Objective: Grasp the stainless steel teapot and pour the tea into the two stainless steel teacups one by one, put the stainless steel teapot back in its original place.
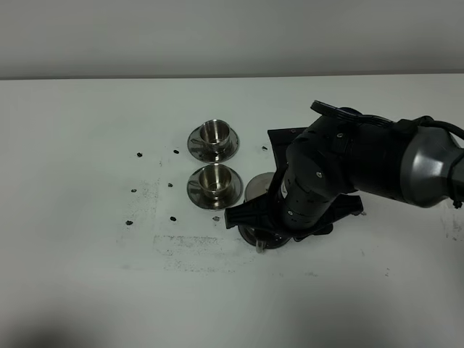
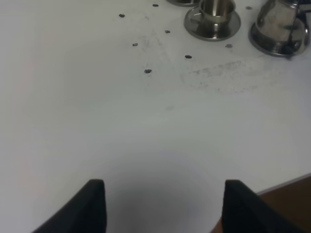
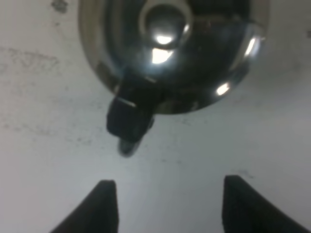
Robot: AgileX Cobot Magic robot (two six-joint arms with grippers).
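Here the right arm (image 1: 341,170) comes in from 3 o'clock in the exterior high view. It folds down over the stainless steel teapot (image 3: 170,43) and hides most of it from that camera. The right wrist view looks straight down on the domed lid and its knob (image 3: 164,19). The right hand (image 3: 170,208) has its fingers apart with only bare desk (image 1: 87,217) between them. The pot's dark handle (image 3: 130,119) points toward that gap, and the fingers are clear of it. In the left wrist view the teapot stands on its round tray (image 2: 265,44). Seen from the high camera, the two stainless steel teacups (image 1: 213,181) sit on saucers, one at 12 o'clock of the other, and the teapot is at 4 o'clock of the nearer cup. The left hand (image 2: 165,208) hangs over bare desk, fingers spread and holding nothing, well apart from the steelware.
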